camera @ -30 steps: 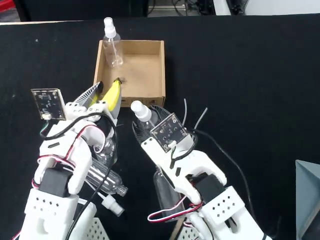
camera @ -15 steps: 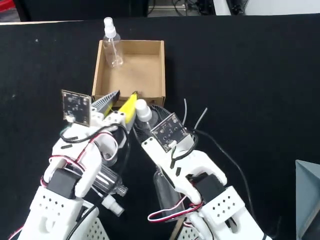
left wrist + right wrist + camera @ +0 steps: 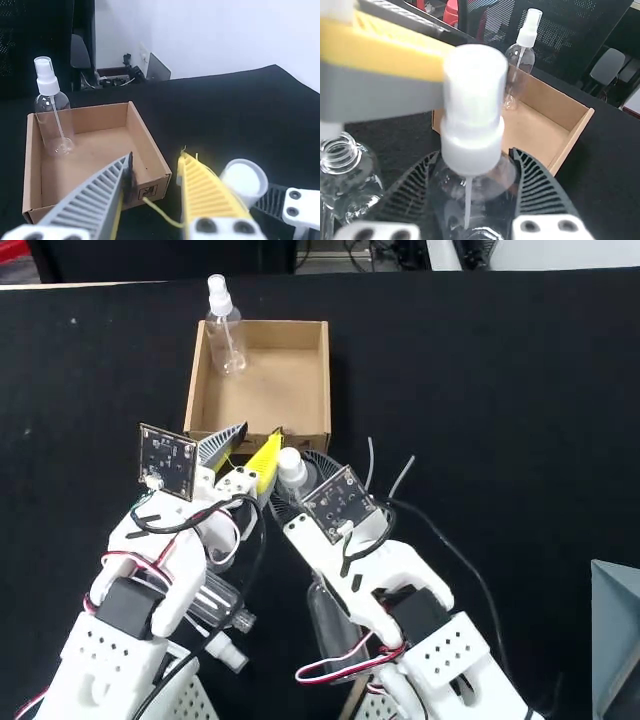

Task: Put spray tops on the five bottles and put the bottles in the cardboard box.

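Right wrist view: right gripper (image 3: 472,167) clamped round a bottle (image 3: 470,192) on the near side of the cardboard box (image 3: 555,102), spray top (image 3: 472,100) on its neck. Capping seems in hand; the left gripper (image 3: 155,165), fingers spread just left of that top, must straddle it before tightening.

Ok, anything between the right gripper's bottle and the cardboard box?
Yes: the open left gripper sits beside the held bottle, over the near wall of the cardboard box. Another bottle stands in its far-left corner.

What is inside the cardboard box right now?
One capped spray bottle stands upright in a far corner of the cardboard box; elsewhere bare floor shows. The left end effector covers part of the near edge in the high view.
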You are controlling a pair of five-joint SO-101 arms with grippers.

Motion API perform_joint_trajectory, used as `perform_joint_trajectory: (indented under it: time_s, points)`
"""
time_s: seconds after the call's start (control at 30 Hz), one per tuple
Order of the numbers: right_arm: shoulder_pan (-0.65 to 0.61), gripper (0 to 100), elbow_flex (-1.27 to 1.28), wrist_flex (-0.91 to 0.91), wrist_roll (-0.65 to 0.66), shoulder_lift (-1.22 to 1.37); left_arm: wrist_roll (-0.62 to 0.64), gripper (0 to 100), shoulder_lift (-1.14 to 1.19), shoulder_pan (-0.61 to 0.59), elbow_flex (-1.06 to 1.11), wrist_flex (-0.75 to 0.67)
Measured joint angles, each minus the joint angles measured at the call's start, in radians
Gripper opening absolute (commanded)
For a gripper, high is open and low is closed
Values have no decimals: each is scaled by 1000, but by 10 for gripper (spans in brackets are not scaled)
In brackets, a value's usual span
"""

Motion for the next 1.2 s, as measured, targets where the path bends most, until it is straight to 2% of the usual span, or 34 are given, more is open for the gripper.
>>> perform_joint_trajectory:
  time_s: [0.13,0.3,0.8,1.2]
  points:
    - [28,96,0,0,0,0,-5,145,0,25,3,0]
    - [61,96,2,0,0,0,-69,145,-2,69,37,-3]
    - [61,96,2,0,0,0,-72,145,-2,72,37,-3]
    - [57,96,2,0,0,0,-72,145,-2,-133,35,-12]
